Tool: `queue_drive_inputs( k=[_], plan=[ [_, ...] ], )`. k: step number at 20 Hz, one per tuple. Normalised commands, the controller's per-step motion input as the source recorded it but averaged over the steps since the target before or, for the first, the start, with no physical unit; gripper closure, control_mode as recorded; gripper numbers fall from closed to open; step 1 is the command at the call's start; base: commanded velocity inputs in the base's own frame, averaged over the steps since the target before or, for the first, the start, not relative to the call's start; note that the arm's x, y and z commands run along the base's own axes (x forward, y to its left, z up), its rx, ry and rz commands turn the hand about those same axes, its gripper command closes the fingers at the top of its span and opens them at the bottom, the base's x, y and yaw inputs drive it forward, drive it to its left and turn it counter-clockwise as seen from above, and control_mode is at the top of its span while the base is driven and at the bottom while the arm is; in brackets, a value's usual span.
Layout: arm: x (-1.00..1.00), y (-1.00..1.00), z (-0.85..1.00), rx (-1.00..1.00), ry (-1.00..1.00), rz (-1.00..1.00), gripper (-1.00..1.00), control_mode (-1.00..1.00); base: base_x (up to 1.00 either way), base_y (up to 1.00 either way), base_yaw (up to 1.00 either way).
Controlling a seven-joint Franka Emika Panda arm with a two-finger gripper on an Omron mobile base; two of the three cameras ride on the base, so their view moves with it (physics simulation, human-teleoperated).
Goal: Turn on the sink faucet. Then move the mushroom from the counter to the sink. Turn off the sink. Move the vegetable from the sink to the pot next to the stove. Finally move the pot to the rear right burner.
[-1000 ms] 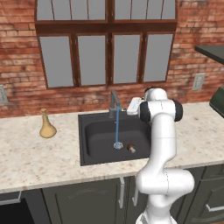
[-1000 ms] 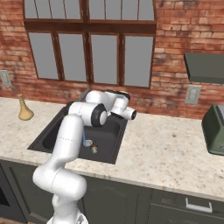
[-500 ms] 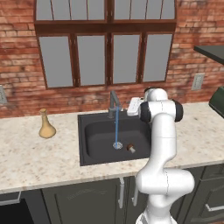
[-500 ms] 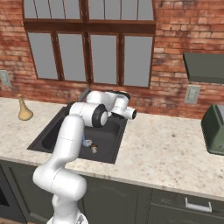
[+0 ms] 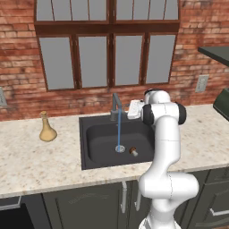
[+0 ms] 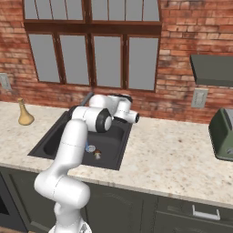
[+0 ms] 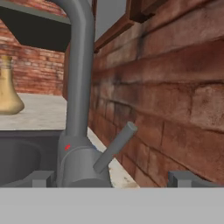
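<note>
Now | fingers [image 7: 113, 178] spread wide, straddling faucet [image 7: 81, 109] lever | water running | mushroom [image 5: 133, 151] in sink [image 5: 89, 161]

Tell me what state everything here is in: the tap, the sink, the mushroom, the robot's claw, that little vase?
Faucet: running, a stream falling into the basin.
Faucet handle: tilted up, away from the spout.
Sink: holds the mushroom near the drain.
Mushroom: lying in the sink, beside the stream.
Gripper: open, empty, at the faucet base by the handle.
Vase: upright on the counter, left of the sink.
</note>
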Motion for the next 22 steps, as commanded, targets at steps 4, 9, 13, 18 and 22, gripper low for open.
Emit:
queue_drive_inputs(
  k=[4, 9, 13, 18, 22],
  plan=[
    [0.0, 0.4, 0.0, 0.0, 0.0, 0.04, -1.0, -1.0, 0.0, 0.0, 0.0],
    [0.0, 0.41, 0.0, 0.0, 0.0, 0.03, -1.0, -1.0, 0.0, 0.0, 0.0],
    [0.0, 0.42, 0.0, 0.0, 0.0, 0.03, -1.0, -1.0, 0.0, 0.0, 0.0],
    [0.0, 0.47, 0.01, 0.0, 0.0, 0.02, -1.0, -1.0, 0.0, 0.0, 0.0],
    [-0.05, 0.61, 0.11, 0.0, 0.0, 0.02, -1.0, -1.0, 0.0, 0.0, 0.0]
  ],
)
